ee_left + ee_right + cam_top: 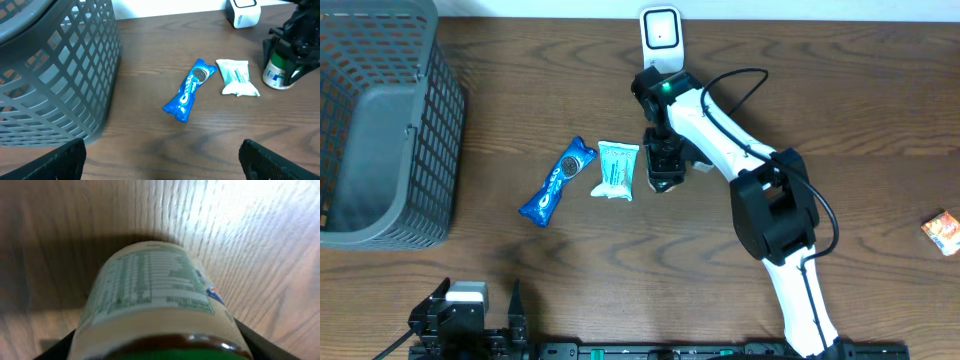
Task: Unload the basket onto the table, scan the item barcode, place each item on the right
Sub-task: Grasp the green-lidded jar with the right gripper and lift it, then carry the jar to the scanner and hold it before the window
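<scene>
Early stage, nothing scanned yet. Bottle [276, 75] stands on counter [880, 100], mid-right of left wrist view, just right of the white packet [237, 76]. Scanner [660, 35] is top centre of overhead.

My right gripper [665, 165] straddles the bottle from above, jaws partly closed either side; can't tell if clamped. Left gripper [165, 156] wide open, empty.

Left to do: lift, show barcode to scanner. Bottle upright, long axis vertical, green cap up. Barcode not visible.

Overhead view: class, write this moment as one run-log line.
stage: grasp | right claw: around upright bottle, grip unclear | left claw: open, empty | scan: not yet done
</scene>
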`<state>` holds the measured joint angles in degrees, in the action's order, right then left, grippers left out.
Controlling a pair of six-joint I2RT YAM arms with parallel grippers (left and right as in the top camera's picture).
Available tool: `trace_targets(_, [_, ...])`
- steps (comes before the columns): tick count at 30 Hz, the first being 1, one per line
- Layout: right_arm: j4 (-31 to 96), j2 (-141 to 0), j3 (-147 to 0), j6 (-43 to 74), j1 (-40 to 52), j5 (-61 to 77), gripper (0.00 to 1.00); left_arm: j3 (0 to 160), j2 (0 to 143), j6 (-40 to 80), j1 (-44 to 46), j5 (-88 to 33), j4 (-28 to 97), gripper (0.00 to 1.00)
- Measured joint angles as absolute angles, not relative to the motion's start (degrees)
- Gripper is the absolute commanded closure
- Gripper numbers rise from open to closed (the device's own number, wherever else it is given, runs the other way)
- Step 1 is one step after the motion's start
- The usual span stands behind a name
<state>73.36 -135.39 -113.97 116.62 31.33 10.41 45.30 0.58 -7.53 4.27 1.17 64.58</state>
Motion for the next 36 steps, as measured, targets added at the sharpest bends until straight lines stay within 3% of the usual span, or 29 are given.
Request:
trace_targets(1, [73.9,-135.2,-114.0,116.2,31.4,9.3,0.48,45.3,0.6,-7.5,4.3,1.2,64.6,0.02])
trace_targets(3, [74.3,-135.2,-114.0,115.1,31.4,7.9,0.52,45.3,0.6,-7.5,4.3,1.2,64.6,0.02])
trace_targets(11, [74.7,-135.2,-114.0,101.2,31.2,4.1,0.52,45.3,0.6,-7.5,4.3,1.2,64.6,0.02])
trace_targets(15, [74.7,-135.2,-114.0,80.7,30.2,3.6,0.51,45.3,0.6,-7.5,4.3,1.2,64.6,0.02])
trace_targets(18, [75.2,-135.2,-114.0,65.0,28.8,5.7,0.56,45.3,0.6,-7.5,4.3,1.2,64.6,0.02])
trace_targets(20, [76.2,-135.2,-114.0,54.7,27.6,9.0,0.6,45.3,0.6,-7.5,4.3,1.2,64.6,0.02])
trace_targets(25, [81.6,-135.4,-114.0,32.8,24.5,20.4,0.6,45.3,0.6,-7.5,4.3,1.2,64.6,0.02])
trace_targets(36, [96.2,-135.6,-123.9,9.6,21.8,27.3,0.63,45.3,0.6,-7.5,4.3,1.2,64.6,0.02])
